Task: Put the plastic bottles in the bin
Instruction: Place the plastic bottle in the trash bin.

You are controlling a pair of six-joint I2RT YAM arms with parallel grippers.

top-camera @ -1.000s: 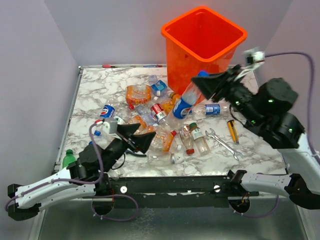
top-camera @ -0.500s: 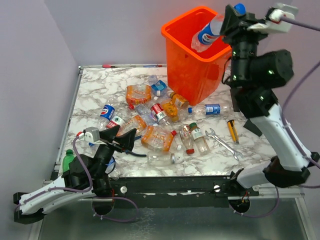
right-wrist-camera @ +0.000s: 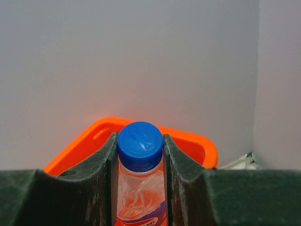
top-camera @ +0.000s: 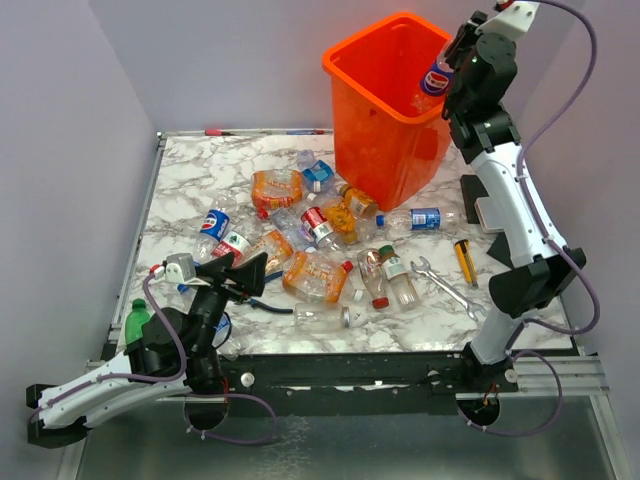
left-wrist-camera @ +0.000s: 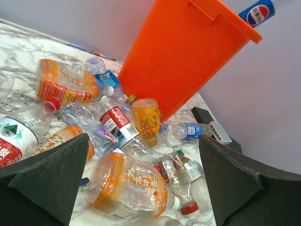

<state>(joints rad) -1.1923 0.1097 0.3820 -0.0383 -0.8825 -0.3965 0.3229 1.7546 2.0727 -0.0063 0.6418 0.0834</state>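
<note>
Marble table (top-camera: pixel 190 190): bottle (right-wrist-camera: pixel 140 193) neck between right gripper (right-wrist-camera: pixel 140 146) jaws, above bin (top-camera: pixel 385 120).

Pepsi logo on blue-capped bottle (left-wrist-camera: pixel 257 13); nothing else legible.

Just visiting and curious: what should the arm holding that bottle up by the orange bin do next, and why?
Probably open the right end effector to let the bottle drop. It grips the bottle by the neck, and the bottle hangs at the rim of the bin, seemingly over the opening, so releasing should land it inside.
</note>
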